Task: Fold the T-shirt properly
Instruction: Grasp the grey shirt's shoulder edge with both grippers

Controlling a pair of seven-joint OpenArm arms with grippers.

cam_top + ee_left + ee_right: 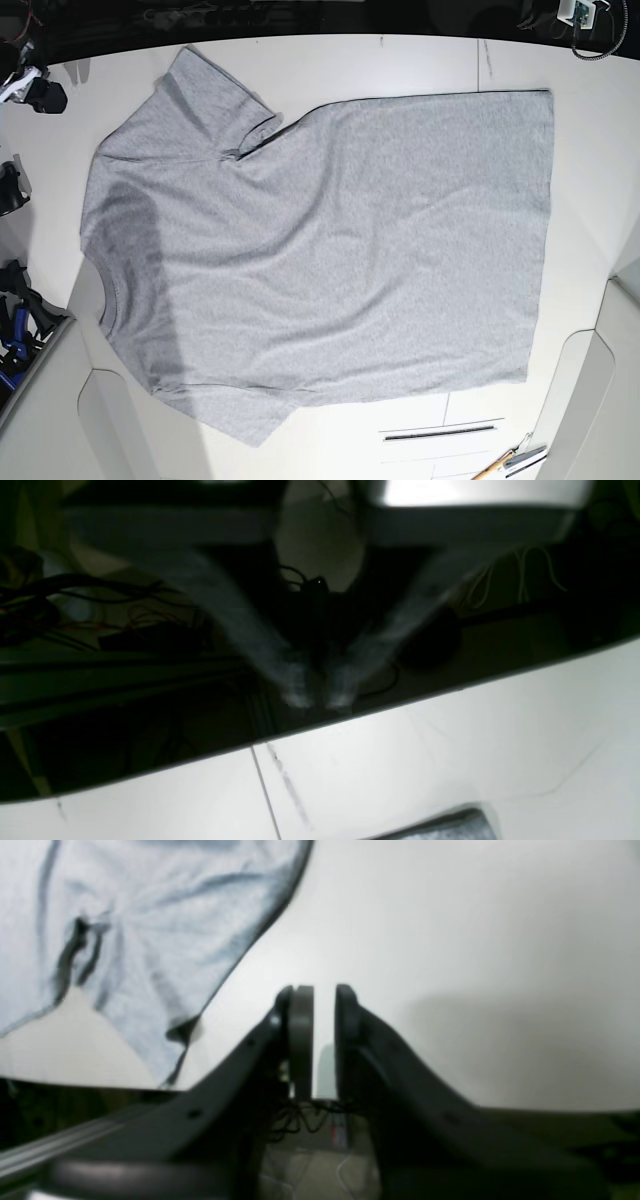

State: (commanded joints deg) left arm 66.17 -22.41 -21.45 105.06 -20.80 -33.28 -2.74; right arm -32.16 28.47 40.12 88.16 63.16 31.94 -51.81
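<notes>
Both pincers hold nothing: the right gripper (324, 1005) has its dark jaws a narrow gap apart over the bare white table (400, 62), and the blurred left gripper (320, 695) has its tips nearly meeting beyond the table's edge. Spread flat across the table lies the light heather-grey short-sleeved T-shirt (330, 250), plain side up, neck towards the base view's left.

Black right hand (324, 1040), curved fingers (300, 1040)
</notes>
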